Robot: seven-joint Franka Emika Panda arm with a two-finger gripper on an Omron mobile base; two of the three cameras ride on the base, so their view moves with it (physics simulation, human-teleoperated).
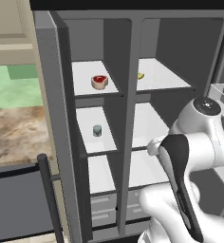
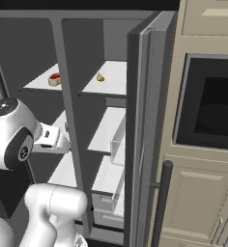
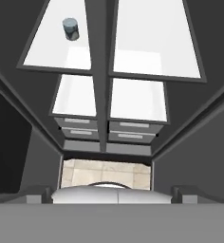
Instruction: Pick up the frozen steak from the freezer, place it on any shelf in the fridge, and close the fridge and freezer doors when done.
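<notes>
The frozen steak (image 1: 99, 81) (image 2: 54, 78), red-topped with a tan rim, lies on the top white board of the freezer (image 1: 92, 142), the narrower left compartment. The wider fridge (image 1: 180, 42) beside it has white shelves (image 1: 162, 76) (image 2: 112, 77). Both doors stand open: the freezer door (image 1: 52, 118) at the left, the fridge door (image 2: 145, 120) at the right. My hand (image 2: 52, 137) hangs in front of the centre divider at middle-shelf height, well below the steak. My gripper (image 3: 111, 192) is open, fingertips (image 3: 35, 193) wide apart, nothing between them.
A grey-teal can (image 1: 97, 130) (image 3: 70, 28) stands on the freezer's middle board. A small yellow item (image 1: 140, 75) (image 2: 100, 77) lies on the top fridge shelf. Grey drawers (image 3: 109, 130) sit at the bottom. An oven (image 2: 207, 106) in beige cabinets is at the right.
</notes>
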